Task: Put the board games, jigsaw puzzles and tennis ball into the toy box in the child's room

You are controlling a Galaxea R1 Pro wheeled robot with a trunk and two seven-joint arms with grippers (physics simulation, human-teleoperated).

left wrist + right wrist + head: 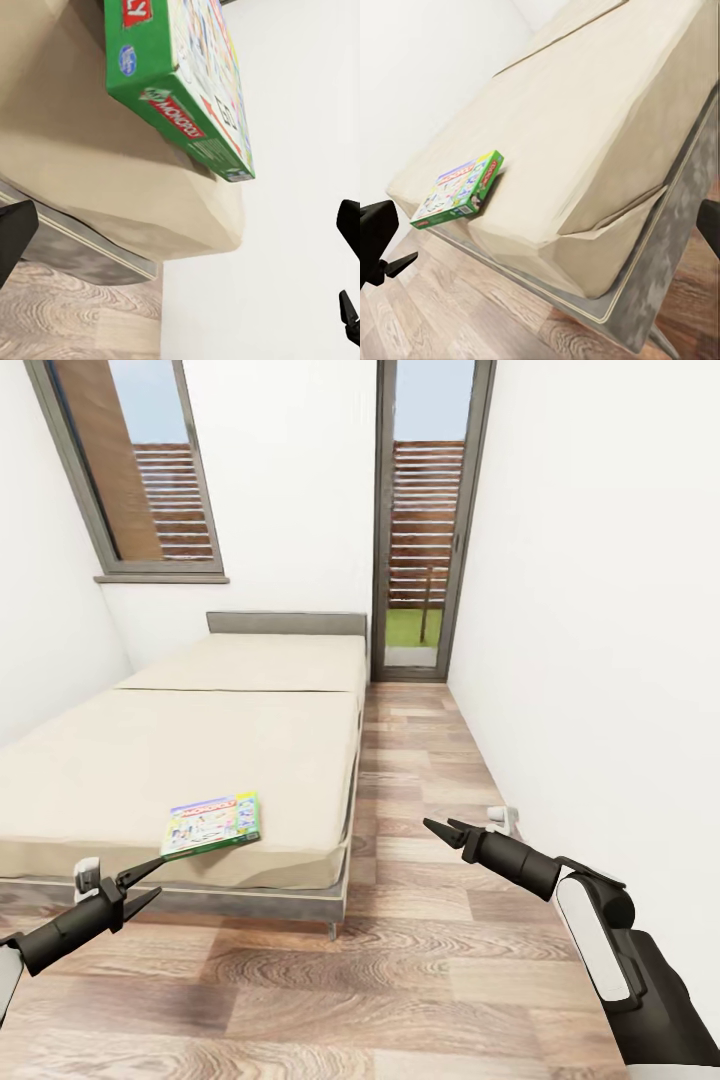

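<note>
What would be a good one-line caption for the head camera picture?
Both open pincers, left and right, reach toward a Monopoly box near the bed's foot edge.

Bright, even daylight from two windows (pixel 150 470); shadows are faint and soft. Walls lean outward at the head view's edges. Renders slightly soft.

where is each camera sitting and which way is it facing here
Head view: on the robot's head, looking forward and down the room at the bed, the Monopoly box and the wood floor; the left claw and right claw both show, open.
Left wrist view: on the left arm near its claw, facing the bed's near corner with the Monopoly box close up; dark fingertips at the edges.
Right wrist view: on the right arm, facing across the bed; dark fingers at the edge.
Shared: all three show the Monopoly box lying near the mattress edge.
</note>
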